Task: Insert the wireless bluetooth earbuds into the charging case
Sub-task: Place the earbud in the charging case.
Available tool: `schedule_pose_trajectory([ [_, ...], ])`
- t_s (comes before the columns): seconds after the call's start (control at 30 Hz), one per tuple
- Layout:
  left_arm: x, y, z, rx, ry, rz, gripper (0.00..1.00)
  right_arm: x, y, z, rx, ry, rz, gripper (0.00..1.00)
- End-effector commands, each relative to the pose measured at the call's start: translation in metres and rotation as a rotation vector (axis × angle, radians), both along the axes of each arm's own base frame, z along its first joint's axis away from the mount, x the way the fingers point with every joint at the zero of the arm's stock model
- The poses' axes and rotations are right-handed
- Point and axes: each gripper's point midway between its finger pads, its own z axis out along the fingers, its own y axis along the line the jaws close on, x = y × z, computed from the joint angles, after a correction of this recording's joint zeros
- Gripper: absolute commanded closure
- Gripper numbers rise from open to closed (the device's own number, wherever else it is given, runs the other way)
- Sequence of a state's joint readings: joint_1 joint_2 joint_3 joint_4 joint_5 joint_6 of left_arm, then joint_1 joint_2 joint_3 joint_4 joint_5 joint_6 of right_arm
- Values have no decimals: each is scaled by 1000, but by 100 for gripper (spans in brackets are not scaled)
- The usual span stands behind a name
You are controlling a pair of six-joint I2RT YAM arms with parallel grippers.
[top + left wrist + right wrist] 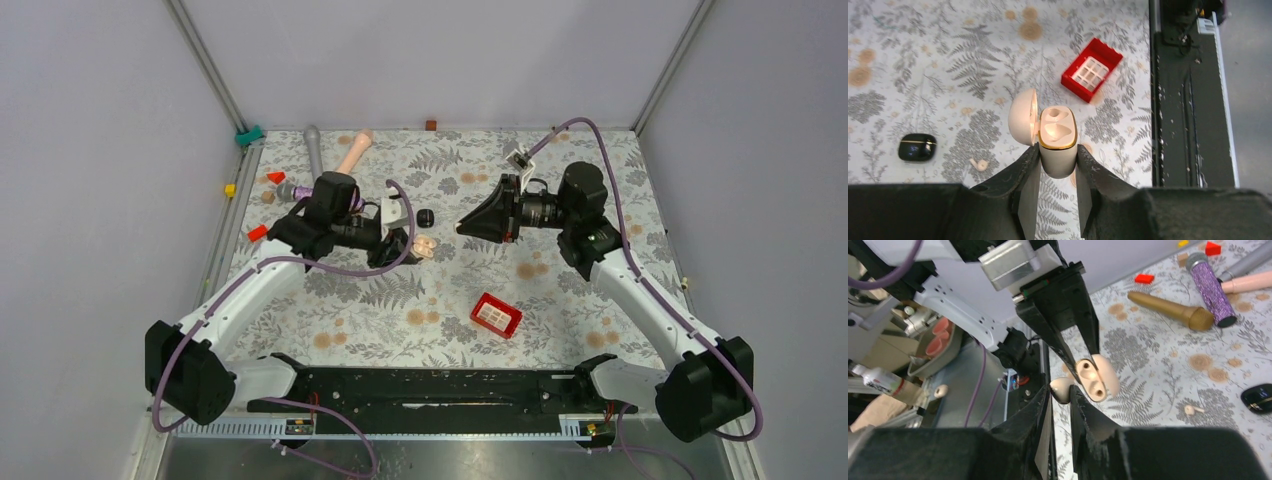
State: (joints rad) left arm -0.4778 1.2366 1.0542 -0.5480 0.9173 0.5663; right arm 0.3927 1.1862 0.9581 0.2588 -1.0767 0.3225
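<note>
Red box: rectangular red plastic with a white gridded insert, lying on the fern-printed cloth, nearer the arm bases than the charging case and to its right.
Left gripper: clenched on the charging case, with black fingers pressing its two long sides below the rim.
Charging case: smooth cream oval shell with a gold rim. Its domed lid is hinged open, and its two moulded wells are both empty.
Right gripper: clamped on a cream earbud, a glossy rounded bean close to the case's open mouth and not in a well.
Second earbud: cream, short-stemmed, loose on the cloth just beyond the charging case.
Black case: glossy, pebble-shaped and closed, farther out than the second earbud.
Left side: a gold microphone and a purple glittered microphone lie to the left of the charging case.
</note>
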Motion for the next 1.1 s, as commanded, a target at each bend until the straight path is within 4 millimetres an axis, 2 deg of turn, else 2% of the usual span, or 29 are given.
schedule_pose_trajectory([
  [0.0,15,-18,41,-137,-103,63,100,-8,-1,40,133,-33,-5,86],
  [0.17,7,-30,44,-235,-80,70,100,-7,-2,41,162,-56,-40,86],
  [0.47,7,-42,42,-369,-25,65,100,-8,0,47,225,-52,-57,85],
  [0.63,6,-46,41,-435,-24,55,100,-10,10,38,217,-35,-32,85],
  [0.8,-2,-50,50,-484,-12,-19,100,-11,21,30,202,-13,-3,85],
  [0.97,10,-58,59,-495,-24,-26,100,-12,24,39,204,-16,31,85],
  [1.07,13,-60,68,-567,-80,-25,100,-15,23,45,211,-36,37,85],
])
